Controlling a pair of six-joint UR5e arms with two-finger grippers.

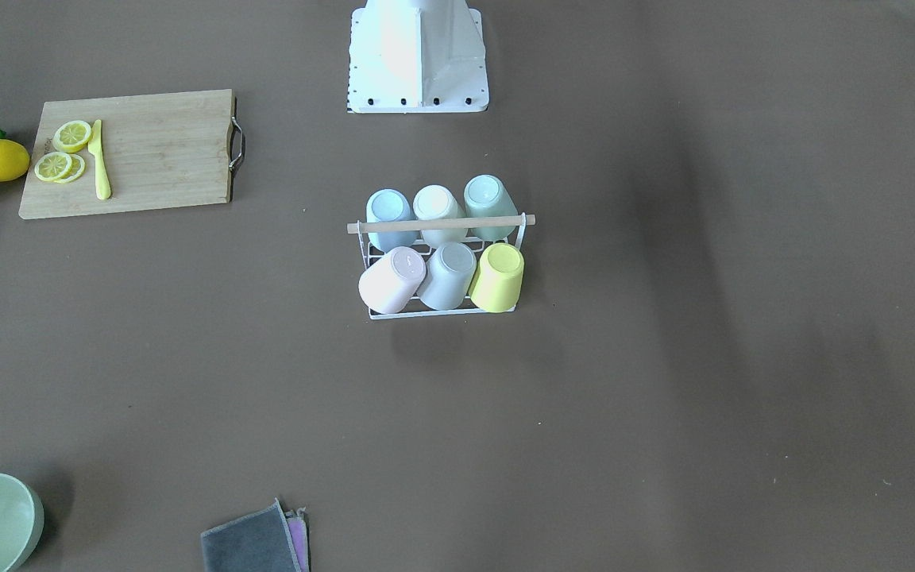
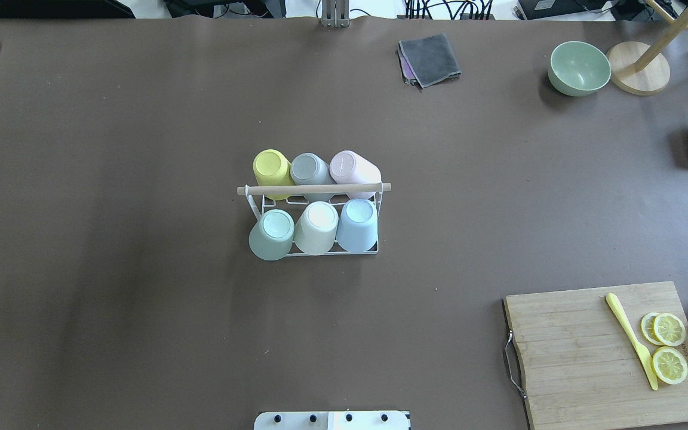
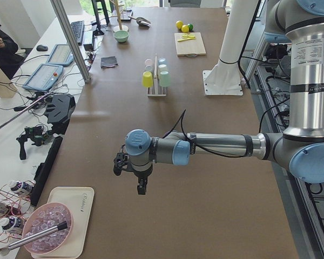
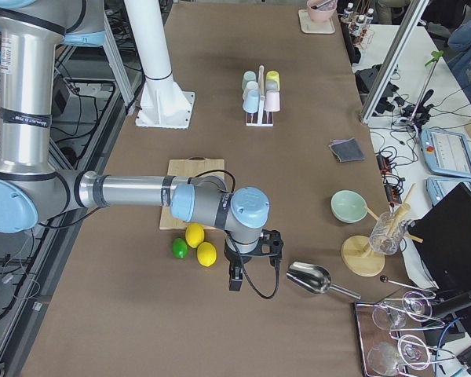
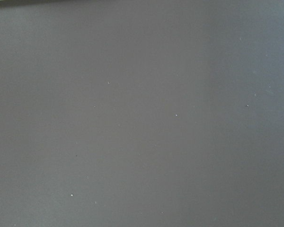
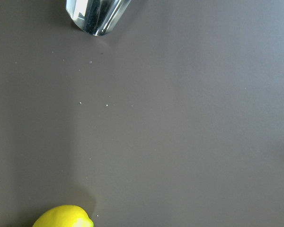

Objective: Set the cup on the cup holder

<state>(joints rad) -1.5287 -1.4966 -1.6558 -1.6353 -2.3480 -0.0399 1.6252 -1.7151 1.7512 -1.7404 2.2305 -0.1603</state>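
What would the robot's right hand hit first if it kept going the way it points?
Most likely the bare table. The right hand points straight down, and its wrist view shows only brown surface in the middle, with a lemon and a metal scoop off at the edges.

Cup holder (image 2: 356, 253) full, bare tabletop (image 2: 141, 239) on every side.
Upturned cups (image 2: 320, 227) fill both its rows, and its wooden rod (image 2: 314, 189) spans the top between them. Cutting board (image 2: 589, 358), green bowl (image 2: 579, 68) and grey cloth (image 2: 430, 58) lie well apart.
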